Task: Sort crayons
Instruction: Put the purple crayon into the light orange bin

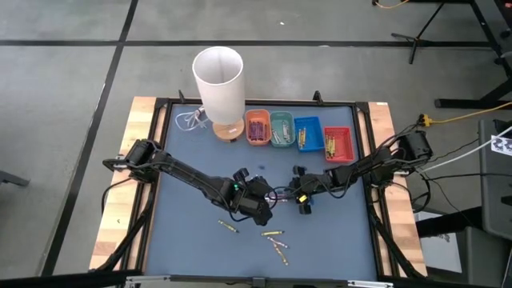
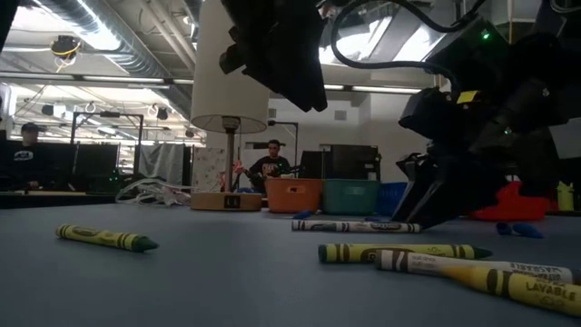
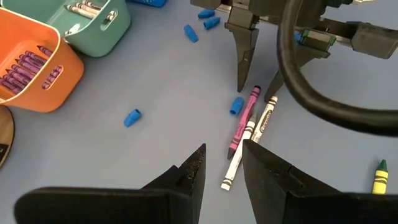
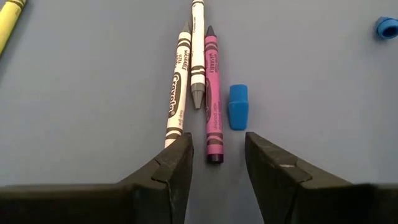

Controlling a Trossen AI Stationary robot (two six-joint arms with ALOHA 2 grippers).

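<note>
The left gripper hovers near the middle of the blue table, fingers parted and empty. Between both grippers lie a pink crayon and two white crayons, touching side by side, a small blue bit just beside them. The right gripper faces them, its fingers spread and holding nothing. Yellow crayons lie nearer the front edge; four trays line the back edge.

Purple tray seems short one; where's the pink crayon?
Mid-table in the high view, the pink crayon lies between two white crayons and a blue bit, between both open grippers.
</note>
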